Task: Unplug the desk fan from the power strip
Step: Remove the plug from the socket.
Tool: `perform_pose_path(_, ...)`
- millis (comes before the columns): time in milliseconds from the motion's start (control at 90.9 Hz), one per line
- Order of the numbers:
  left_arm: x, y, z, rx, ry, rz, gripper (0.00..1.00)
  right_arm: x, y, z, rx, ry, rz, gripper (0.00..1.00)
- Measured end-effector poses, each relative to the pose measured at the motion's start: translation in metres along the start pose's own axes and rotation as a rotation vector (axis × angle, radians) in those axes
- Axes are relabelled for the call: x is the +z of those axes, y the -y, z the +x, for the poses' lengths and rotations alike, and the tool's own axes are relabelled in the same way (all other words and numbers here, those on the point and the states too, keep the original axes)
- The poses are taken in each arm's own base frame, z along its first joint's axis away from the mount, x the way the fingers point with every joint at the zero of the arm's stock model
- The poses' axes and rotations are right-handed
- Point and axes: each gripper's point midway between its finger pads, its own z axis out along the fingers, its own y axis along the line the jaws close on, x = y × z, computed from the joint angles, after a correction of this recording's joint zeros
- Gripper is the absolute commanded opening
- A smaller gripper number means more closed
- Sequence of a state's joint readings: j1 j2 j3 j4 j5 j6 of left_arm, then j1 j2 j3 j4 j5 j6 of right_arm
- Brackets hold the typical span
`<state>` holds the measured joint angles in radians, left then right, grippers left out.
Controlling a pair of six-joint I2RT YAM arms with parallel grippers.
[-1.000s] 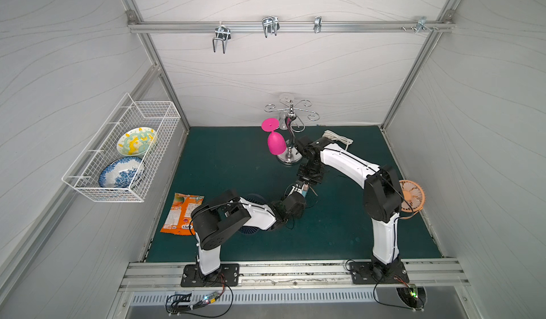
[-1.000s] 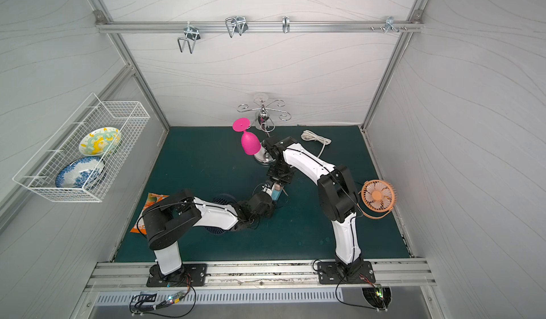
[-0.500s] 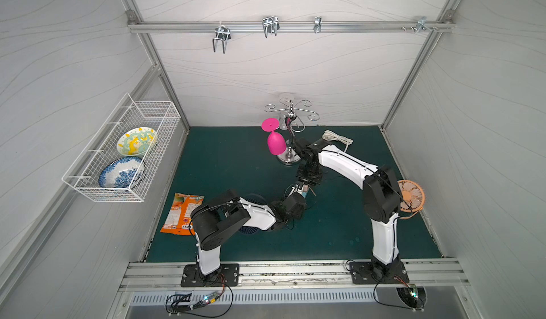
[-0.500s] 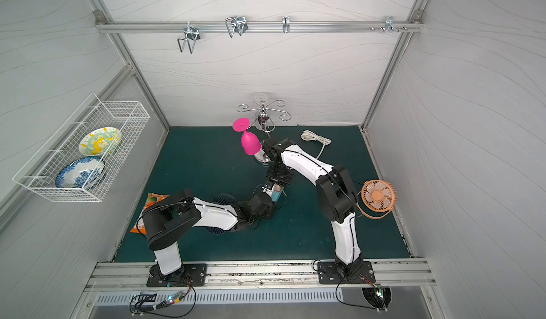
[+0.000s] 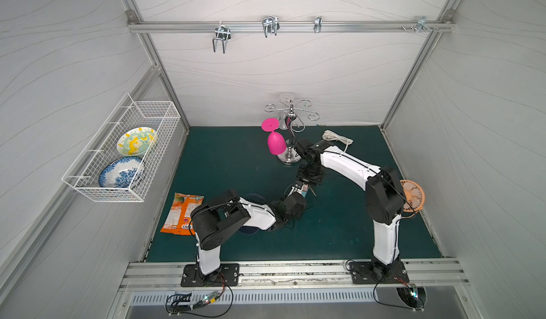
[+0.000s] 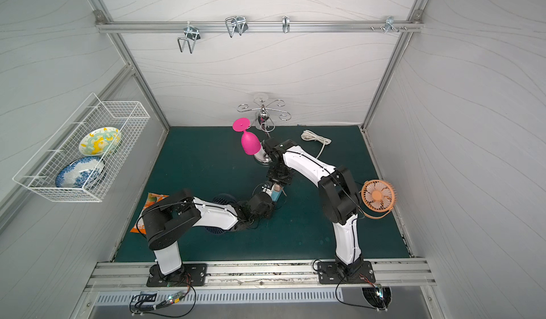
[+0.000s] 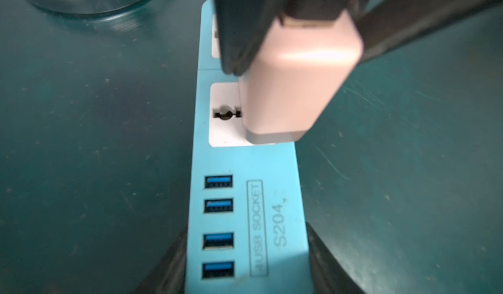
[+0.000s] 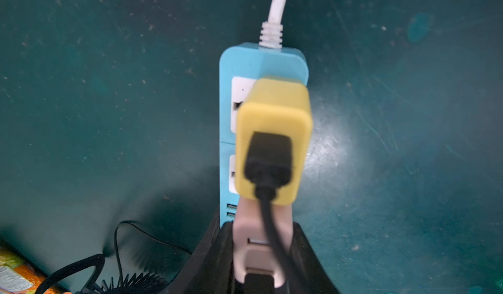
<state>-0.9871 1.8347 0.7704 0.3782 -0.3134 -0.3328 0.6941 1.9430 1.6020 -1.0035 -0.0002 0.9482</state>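
On power strip (image 7: 245,159): "4USB SOCKET", "S204"

The left pincer (image 6: 266,191) and right pincer (image 6: 276,186) meet at the power strip (image 6: 277,197) near the middle of the surface (image 6: 295,243); an orange fan (image 6: 378,195) stands at its right edge, a white cord (image 6: 316,138) near the back.

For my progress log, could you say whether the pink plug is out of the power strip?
Cannot tell: the pink plug sits over a socket of the power strip, prongs hidden.
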Motion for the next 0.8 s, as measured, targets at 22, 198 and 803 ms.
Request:
perform_pose_path(22,0.0,0.002,0.0,0.003,0.0,0.004,0.0,-0.001,0.0,0.0,0.007,0.008,-0.008,0.0)
perform_pose_path(198,-0.001,0.006,-0.002,0.001,0.009,0.024,0.0,-0.008,0.001,-0.002,0.02,0.021,0.01,0.0)
perform_pose_path(803,0.001,-0.004,-0.001,-0.016,-0.004,-0.015,0.0,0.002,-0.012,-0.012,-0.107,0.003,0.128,0.0)
